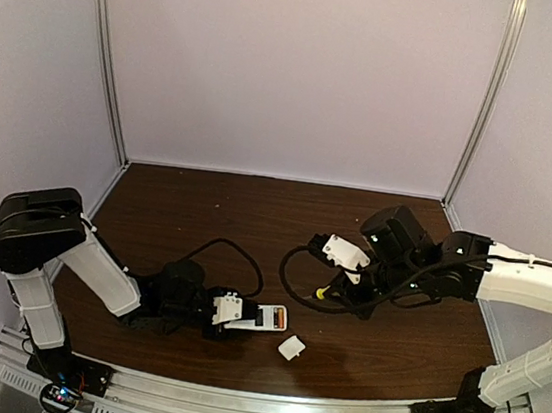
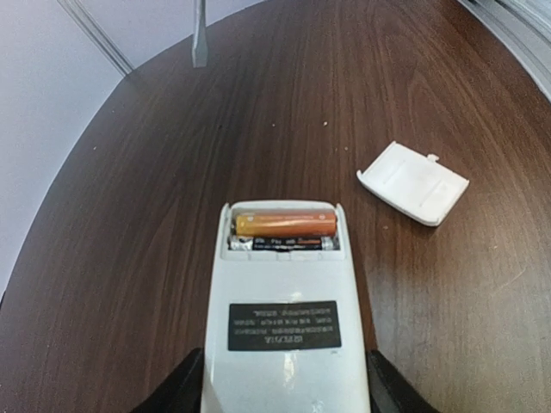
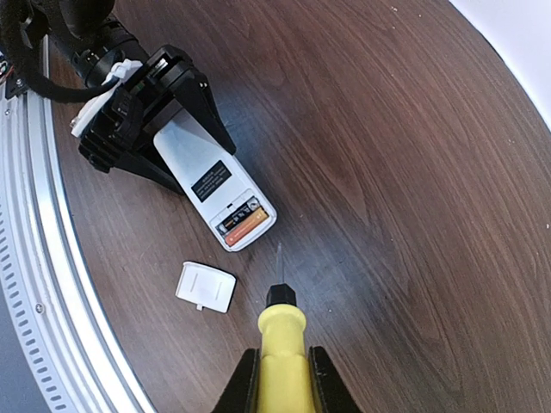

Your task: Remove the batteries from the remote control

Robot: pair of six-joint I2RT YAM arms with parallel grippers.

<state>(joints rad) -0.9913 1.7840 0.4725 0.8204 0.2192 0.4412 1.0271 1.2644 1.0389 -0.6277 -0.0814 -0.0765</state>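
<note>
The remote control lies white back up with its dark label showing, and my left gripper is shut on its near end, one black finger on each side. Its compartment is open at the far end and holds two batteries, an orange one and a dark one beside it. Seen from the right wrist, the remote points toward my right gripper. That gripper is shut on a yellow-handled screwdriver, whose thin tip hangs just short of the batteries.
The small white square cover lies loose on the dark wooden table, right of the remote in the left wrist view. From above, the cover sits near the metal front rail. Black cables loop between the arms.
</note>
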